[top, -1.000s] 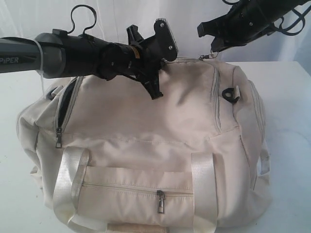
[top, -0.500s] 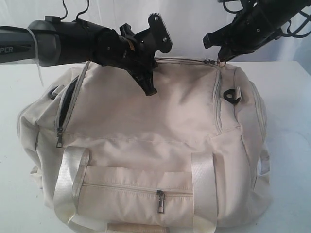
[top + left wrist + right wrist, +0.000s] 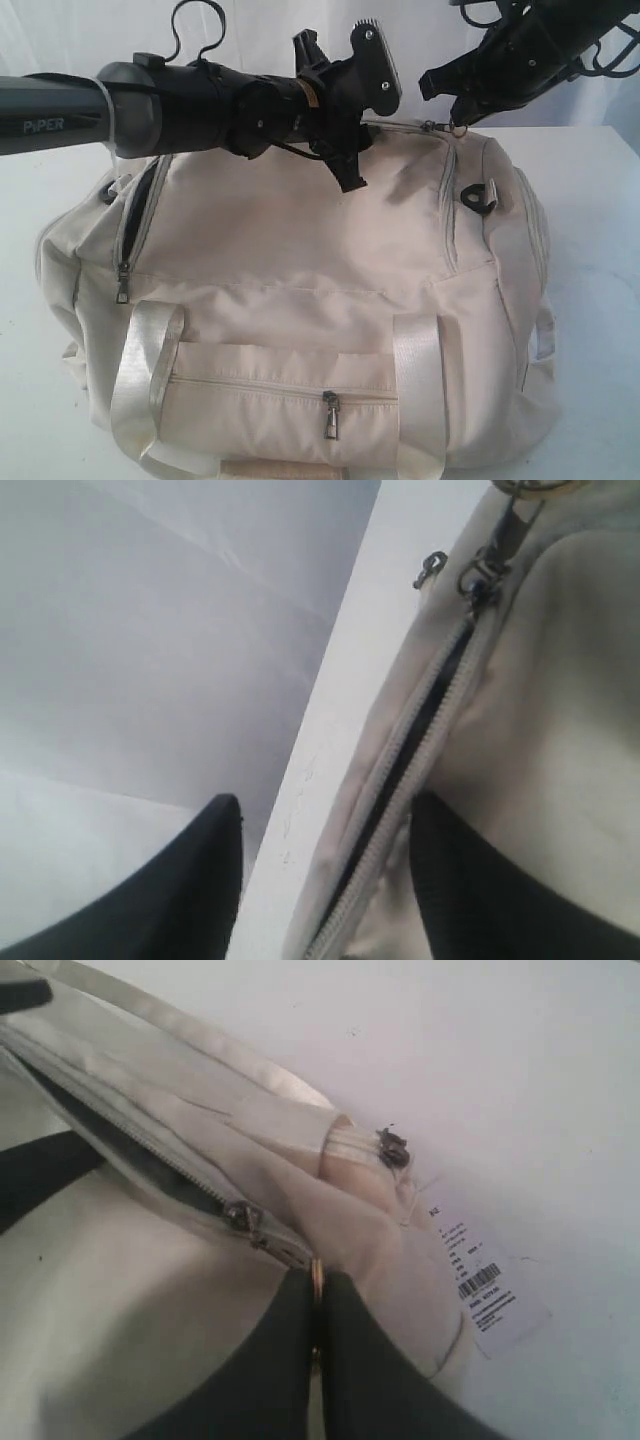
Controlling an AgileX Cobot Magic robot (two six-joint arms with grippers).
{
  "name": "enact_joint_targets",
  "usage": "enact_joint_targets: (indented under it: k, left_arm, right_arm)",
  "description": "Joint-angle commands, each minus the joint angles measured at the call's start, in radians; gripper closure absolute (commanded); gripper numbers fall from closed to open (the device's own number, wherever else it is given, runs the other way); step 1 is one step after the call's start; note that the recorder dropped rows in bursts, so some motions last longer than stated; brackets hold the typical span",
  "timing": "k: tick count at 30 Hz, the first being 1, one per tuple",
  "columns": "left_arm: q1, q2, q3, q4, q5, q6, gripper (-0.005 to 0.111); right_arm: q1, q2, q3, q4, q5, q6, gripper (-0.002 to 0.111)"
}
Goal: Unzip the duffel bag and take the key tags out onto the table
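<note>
The cream-white duffel bag (image 3: 300, 290) fills the middle of the white table (image 3: 600, 250). My right gripper (image 3: 458, 115) is shut on the ring of the top zip pull (image 3: 316, 1278) at the bag's far right corner; the slider (image 3: 243, 1216) sits just beside it. The top zip (image 3: 405, 780) shows a narrow dark gap. My left gripper (image 3: 360, 110) hangs open over the bag's far top edge, its fingers (image 3: 470, 880) straddling that zip (image 3: 395, 125). The key tags are hidden.
A white barcode label (image 3: 480, 1285) lies on the table by the bag's end. A side pocket (image 3: 135, 210) on the bag's left gapes open, dark inside. The front pocket zip (image 3: 330, 415) is closed between two satin straps (image 3: 140, 370).
My left gripper has shifted right along the bag's top edge and risen slightly. The right gripper has barely moved and has stayed shut on the zip pull.
</note>
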State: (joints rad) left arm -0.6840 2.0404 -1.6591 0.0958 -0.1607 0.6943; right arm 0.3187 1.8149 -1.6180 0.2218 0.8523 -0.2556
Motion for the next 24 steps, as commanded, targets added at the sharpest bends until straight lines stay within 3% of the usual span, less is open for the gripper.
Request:
enact_joint_targets:
  k: [1,4,18,24]
  left_arm:
    - [-0.006,0.02,-0.006,-0.002,-0.03,0.0,0.055]
    - [-0.006,0.025,-0.006,-0.002,-0.021,0.0,0.06]
    - [-0.004,0.026,-0.006,-0.004,-0.006,-0.006,0.106]
    - [0.005,0.026,-0.006,-0.013,0.021,-0.014,0.107]
  right_arm:
    - [-0.011,-0.009,0.004,-0.009,-0.009,-0.006,0.108]
    - [-0.011,-0.009,0.004,-0.009,-0.007,-0.006,0.108]
    - [-0.011,-0.009,0.004,-0.002,0.014,-0.006,0.108]
    - [-0.011,-0.01,0.004,-0.044,0.069,-0.012,0.108]
